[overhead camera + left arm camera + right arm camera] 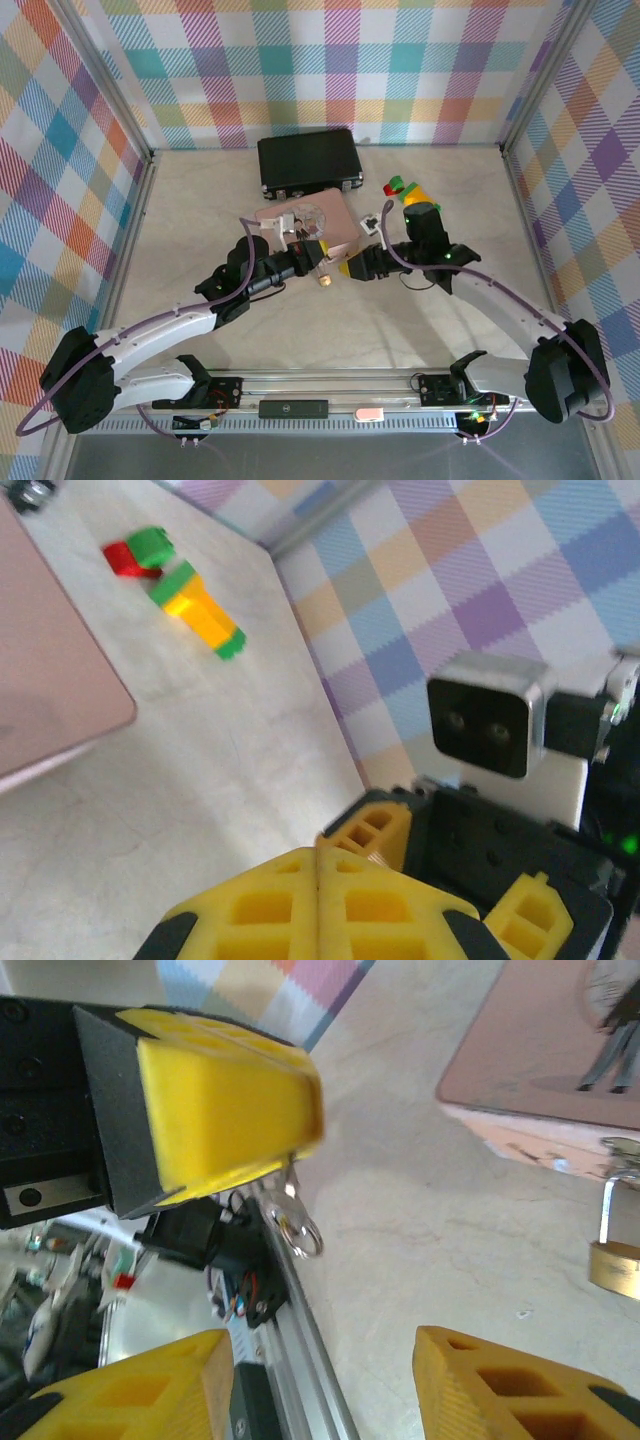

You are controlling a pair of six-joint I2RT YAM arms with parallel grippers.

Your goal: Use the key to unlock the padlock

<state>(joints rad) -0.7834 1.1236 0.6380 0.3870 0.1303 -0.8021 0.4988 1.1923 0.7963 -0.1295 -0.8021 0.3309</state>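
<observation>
Watching the small thin silvery metal key (292, 1218) pinched in the tightly closed left gripper (318, 890), we fear it slipping from that shallow hold. Our right gripper (320, 1380) stands apart, empty, so the tiny brass padlock (613, 1260) beside the pink picture tin (540, 1050) could shift unsteadied.

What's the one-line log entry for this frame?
left tool shut on key | right tool open, empty | padlock at edge of pink tin, untouched

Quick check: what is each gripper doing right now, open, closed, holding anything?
Left gripper: closed on the key.
Right gripper: open, holding nothing.
</observation>
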